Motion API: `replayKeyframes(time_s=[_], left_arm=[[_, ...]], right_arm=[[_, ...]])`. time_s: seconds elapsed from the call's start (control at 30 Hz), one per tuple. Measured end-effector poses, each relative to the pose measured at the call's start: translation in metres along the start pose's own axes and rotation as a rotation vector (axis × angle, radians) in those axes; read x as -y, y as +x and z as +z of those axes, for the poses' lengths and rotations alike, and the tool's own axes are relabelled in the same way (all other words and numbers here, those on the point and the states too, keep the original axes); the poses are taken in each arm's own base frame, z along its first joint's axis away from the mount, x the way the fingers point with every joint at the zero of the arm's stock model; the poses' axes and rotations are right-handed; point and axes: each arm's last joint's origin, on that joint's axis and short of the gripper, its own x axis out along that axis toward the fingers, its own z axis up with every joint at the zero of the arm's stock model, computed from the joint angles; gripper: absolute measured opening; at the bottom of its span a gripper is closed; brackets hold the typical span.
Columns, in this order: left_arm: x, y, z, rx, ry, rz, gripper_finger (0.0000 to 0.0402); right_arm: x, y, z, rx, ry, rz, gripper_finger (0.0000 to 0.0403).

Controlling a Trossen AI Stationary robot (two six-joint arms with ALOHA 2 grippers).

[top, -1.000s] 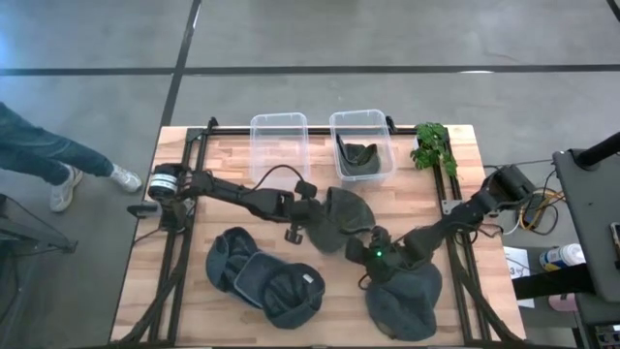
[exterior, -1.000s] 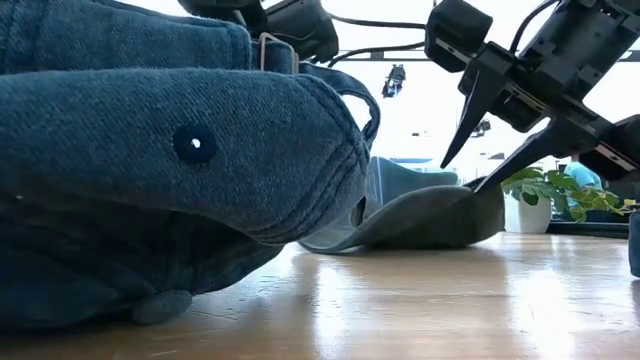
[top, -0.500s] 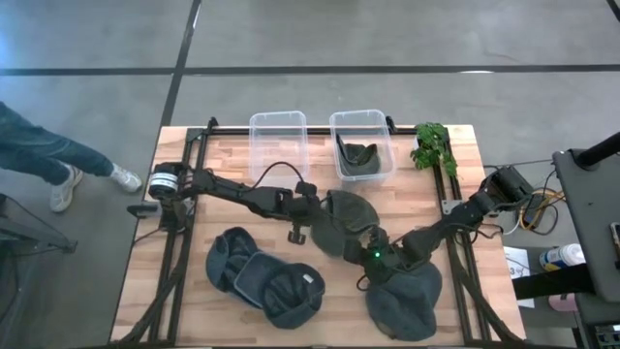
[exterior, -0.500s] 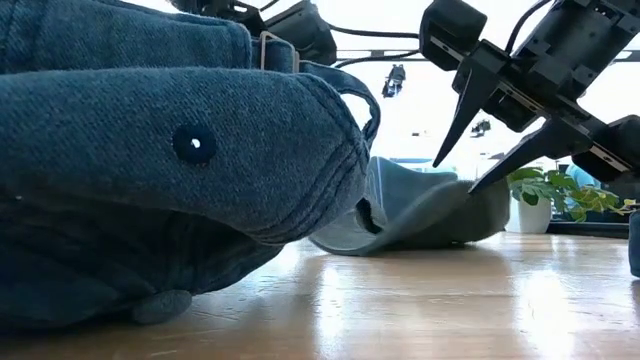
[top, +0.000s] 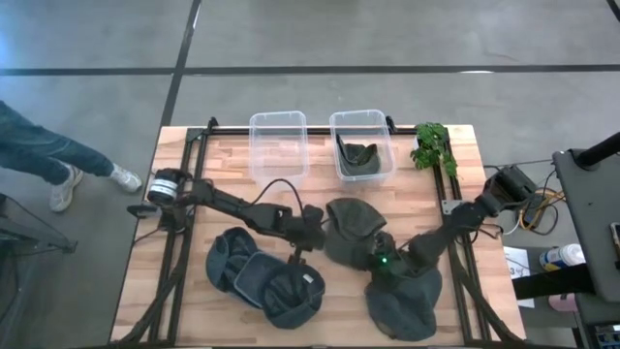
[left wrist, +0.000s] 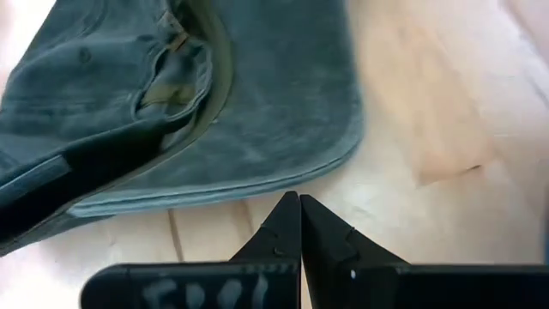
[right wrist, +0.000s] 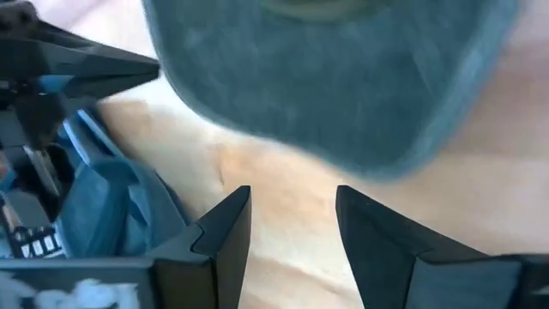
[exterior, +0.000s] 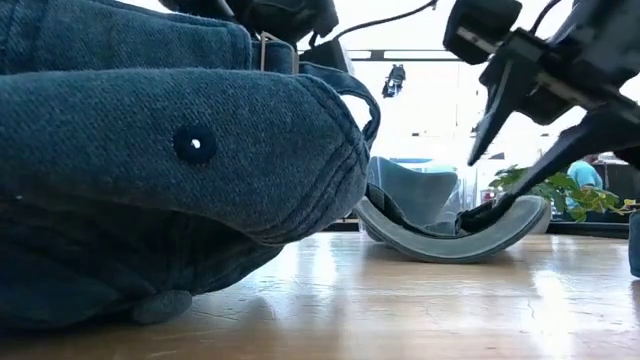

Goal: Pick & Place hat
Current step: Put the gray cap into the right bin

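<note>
1. Wooden table (top: 194, 174) on grey concrete floor; at its far edge two clear bins — an empty bin (top: 279, 145) and a filled bin (top: 361, 145) with a dark hat already in it — and a small plant (top: 431, 145) beside them.

2. Task's thing: the grey-green hat (top: 351, 231) lies mid-table, upside down, brim curling upward in the low view (exterior: 450, 235). It sits between the two hands, just nearer the robot than the filled bin.

3. Key relation: the right hand (top: 381, 260) is at the hat's near-right edge, with the brim directly ahead of its fingers (right wrist: 225, 227) in the right wrist view. The hat's long axis, crown to brim, runs roughly across the table, so the brim edge faces this hand. My reading: the right arm is the better placed to take it.

4. Right hand: fingers partly open, nothing between them — the hat edge (right wrist: 343, 94) lies just beyond the tips, apparently not gripped.

5. Left hand (top: 315, 228): at the hat's left edge, fingers pressed together (left wrist: 299, 225), holding nothing; tips just beside the brim's seam (left wrist: 257, 176), apart from it.

6. Other hats: a blue denim pile (top: 262, 276) near-left, a dark blue-grey hat (top: 405, 301) near-right under the right arm.
</note>
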Motion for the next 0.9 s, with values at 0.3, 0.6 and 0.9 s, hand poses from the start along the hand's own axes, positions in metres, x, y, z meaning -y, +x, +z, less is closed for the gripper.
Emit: replayKeyframes(time_s=[0.3, 0.6, 0.9], left_arm=[[0.002, 0.0, 0.001, 0.0, 0.047, 0.003, 0.0], [0.001, 0.0, 0.003, 0.029, 0.049, 0.01, 0.0], [0.002, 0.008, 0.003, 0.049, 0.079, -0.012, 0.0]], right_arm=[[0.018, -0.008, -0.005, 0.017, -0.046, -0.101, 0.0173], [0.017, 0.002, 0.004, 0.07, -0.072, -0.128, 0.0173], [0.024, 0.026, 0.006, 0.136, -0.07, -0.154, 0.0172]])
